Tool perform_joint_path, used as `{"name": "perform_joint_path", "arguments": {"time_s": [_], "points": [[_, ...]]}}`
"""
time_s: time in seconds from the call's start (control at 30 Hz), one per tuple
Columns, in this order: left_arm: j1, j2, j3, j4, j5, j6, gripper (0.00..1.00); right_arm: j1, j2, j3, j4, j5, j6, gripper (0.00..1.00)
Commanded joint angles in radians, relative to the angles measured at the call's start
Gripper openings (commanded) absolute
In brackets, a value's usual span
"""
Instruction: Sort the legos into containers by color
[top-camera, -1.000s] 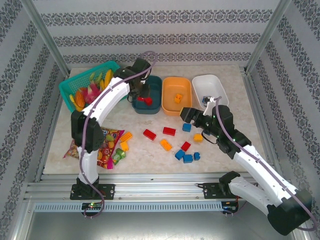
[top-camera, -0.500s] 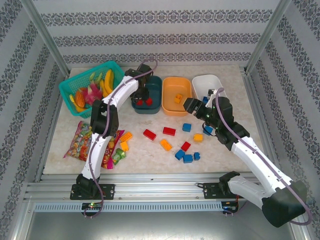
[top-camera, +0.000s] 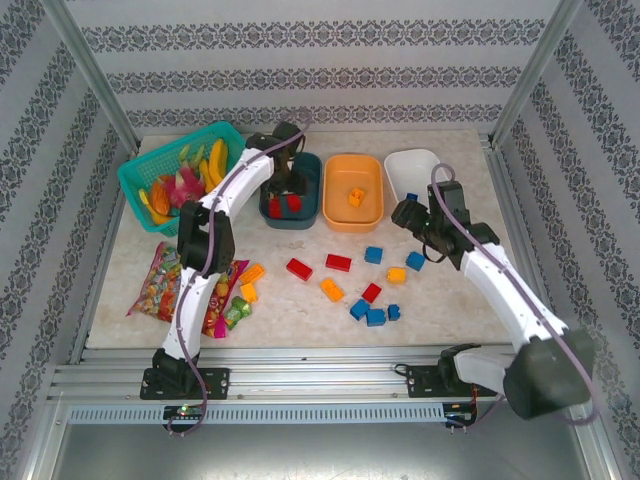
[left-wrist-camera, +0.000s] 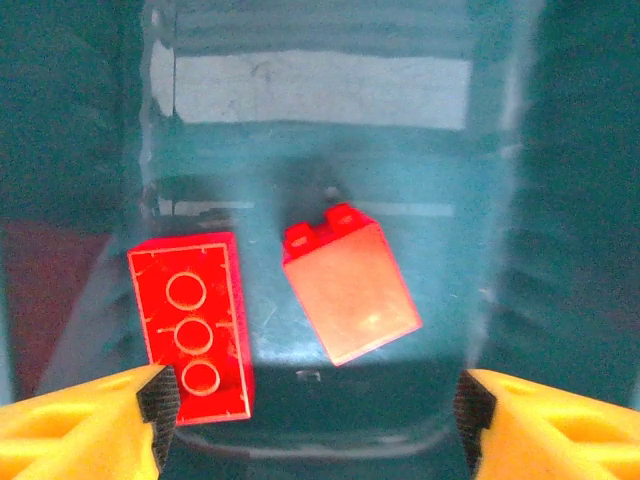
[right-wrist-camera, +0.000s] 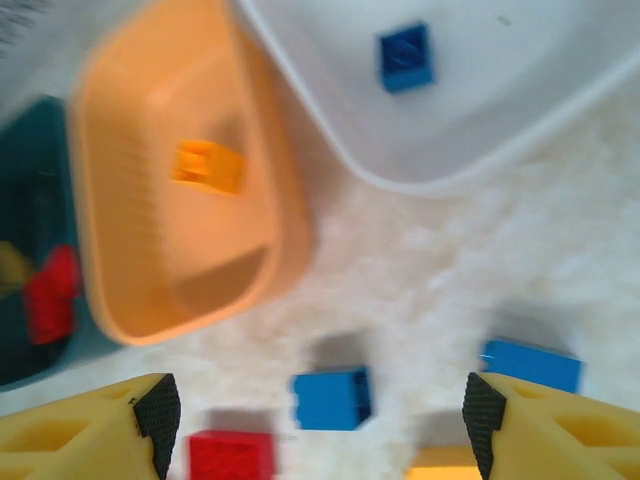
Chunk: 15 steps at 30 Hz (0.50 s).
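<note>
My left gripper hangs open inside the dark teal container. Two red legos lie loose on its floor, one close to my left finger, neither held. The orange container holds an orange lego, and the white container holds a blue lego. My right gripper hovers open over the table in front of the white container, with a blue lego below and between its fingers. Several red, orange and blue legos are scattered mid-table.
A turquoise basket of toy fruit stands at the back left. A colourful candy bag lies at the front left, with two orange legos beside it. Metal frame posts rise at the table's far corners.
My left gripper has opened and let its red lego drop into the teal container. My right arm has swung to the right, toward the white container, still open.
</note>
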Motion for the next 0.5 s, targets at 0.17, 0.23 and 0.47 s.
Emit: {"name": "perform_joint_path", "arguments": {"time_s": [0.17, 0.23, 0.47], "points": [[-0.025, -0.307, -0.093, 0.123, 0.172, -0.093, 0.81, -0.121, 0.244, 0.019, -0.15, -0.09, -0.171, 0.81], [-0.039, -0.391, -0.197, 0.172, 0.199, -0.102, 0.82, -0.137, 0.305, 0.029, -0.142, -0.127, -0.182, 0.8], [-0.077, -0.684, -0.63, 0.405, 0.287, -0.164, 0.83, -0.152, 0.436, 0.05, -0.11, -0.151, -0.168, 0.67]]}}
